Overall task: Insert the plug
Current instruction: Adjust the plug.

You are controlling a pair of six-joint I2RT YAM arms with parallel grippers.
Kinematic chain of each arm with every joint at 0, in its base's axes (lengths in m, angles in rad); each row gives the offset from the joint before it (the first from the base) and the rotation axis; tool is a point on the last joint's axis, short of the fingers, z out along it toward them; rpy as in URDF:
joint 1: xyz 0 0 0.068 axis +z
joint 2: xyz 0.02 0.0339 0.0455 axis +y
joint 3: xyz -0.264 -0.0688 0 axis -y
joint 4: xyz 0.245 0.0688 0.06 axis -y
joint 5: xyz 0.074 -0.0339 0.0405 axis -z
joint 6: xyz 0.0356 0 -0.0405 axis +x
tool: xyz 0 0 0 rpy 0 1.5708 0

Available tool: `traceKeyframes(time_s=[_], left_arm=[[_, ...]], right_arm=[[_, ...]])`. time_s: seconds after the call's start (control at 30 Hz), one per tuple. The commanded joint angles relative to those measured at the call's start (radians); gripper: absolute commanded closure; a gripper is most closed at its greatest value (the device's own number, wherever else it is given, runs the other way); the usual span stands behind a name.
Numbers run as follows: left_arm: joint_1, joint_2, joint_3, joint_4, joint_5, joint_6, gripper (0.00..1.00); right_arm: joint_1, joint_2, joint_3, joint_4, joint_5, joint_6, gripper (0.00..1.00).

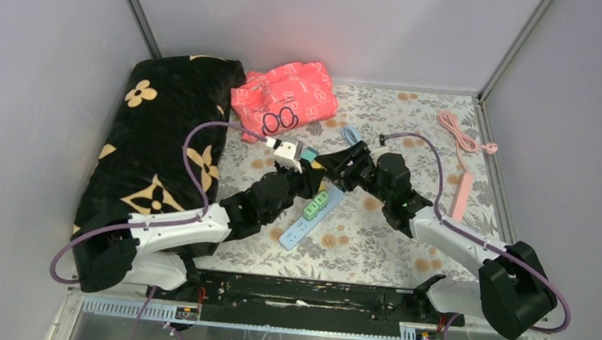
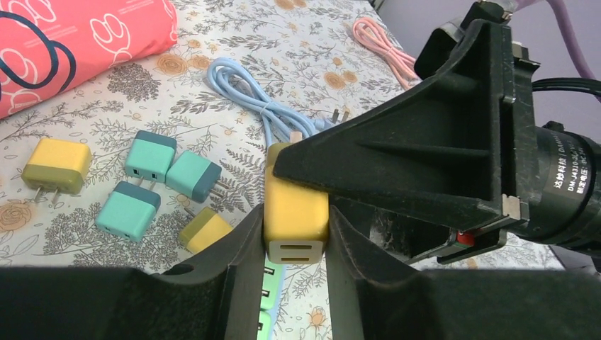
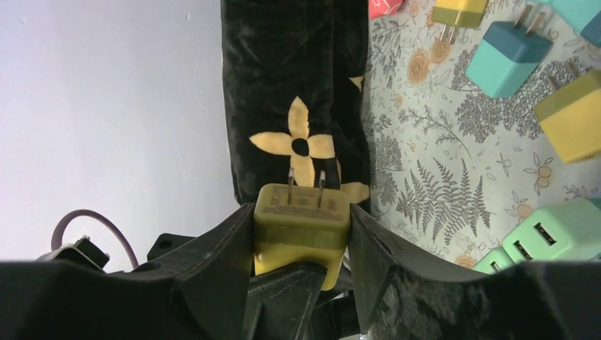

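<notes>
okay, overhead first: both arms meet over the middle of the worktop (image 1: 418, 114), left end effector (image 1: 314, 169) and right end effector (image 1: 337, 167) nose to nose. from up here i can barely make out what sits between them.

the left wrist camera settles it. the yellow plug (image 2: 296, 209) is clamped between my left fingers (image 2: 244, 237), usb ports facing the lens, and one black finger of the right end effector reaches across its top.

the right wrist camera gives the other end (the one the left camera can't see): two metal prongs (image 3: 291, 183) pointing up in that view, with the right fingers opening on both sides of the plug body. so only the left end effector is closed on the plug, and it is held off the worktop, not in any socket.

the overhead shows the light blue power strip (image 1: 296, 234) lying just below the meeting point, with green plugs (image 1: 317, 204) seated in it. the left wrist view catches only a sliver of it under the yellow plug.

that view also shows loose plugs (image 2: 150, 154), teal and yellow, scattered on the worktop beside a coiled blue cable (image 2: 262, 99). only the overhead takes in the pink strip (image 1: 461, 196) at the far right.
</notes>
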Motion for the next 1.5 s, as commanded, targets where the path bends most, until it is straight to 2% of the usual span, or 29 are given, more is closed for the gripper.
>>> traceKeyframes(time_s=[0.0,0.27,0.47,0.53,0.67,0.83,1.0,1.1,1.23,1.33,1.47], left_arm=[[0.009,-0.065,-0.018,-0.056,-0.022,0.013,0.92],[0.019,-0.135,0.034,-0.288,0.091,0.056,0.92],[0.055,-0.193,0.077,-0.486,0.223,0.074,0.92],[0.089,-0.206,0.101,-0.555,0.302,0.082,0.92],[0.166,-0.213,0.175,-0.722,0.445,0.1,0.92],[0.262,-0.189,0.272,-0.87,0.617,0.12,0.92],[0.313,-0.149,0.355,-0.991,0.733,0.126,0.92],[0.327,-0.131,0.405,-1.049,0.781,0.137,0.92],[0.331,-0.125,0.433,-1.079,0.826,0.142,0.91],[0.334,-0.12,0.446,-1.082,0.86,0.138,0.9],[0.334,-0.098,0.459,-1.082,0.897,0.13,0.9]], right_arm=[[-0.01,-0.057,0.037,-0.031,0.037,-0.114,0.42],[-0.012,-0.098,0.092,-0.206,0.02,-0.299,0.25],[-0.032,-0.061,0.13,-0.196,-0.156,-0.423,0.18],[-0.039,-0.046,0.152,-0.187,-0.242,-0.504,0.17],[-0.04,-0.043,0.2,-0.248,-0.36,-0.779,0.13],[-0.04,-0.035,0.247,-0.333,-0.489,-1.005,0.09],[-0.035,-0.061,0.205,-0.275,-0.605,-1.213,0.09],[-0.015,-0.118,0.136,-0.188,-0.625,-1.383,0.09],[0.029,-0.159,0.112,-0.222,-0.616,-1.647,0.09],[0.063,-0.174,0.096,-0.211,-0.548,-1.745,0.1],[0.116,-0.194,0.043,-0.107,-0.497,-1.821,0.12]])
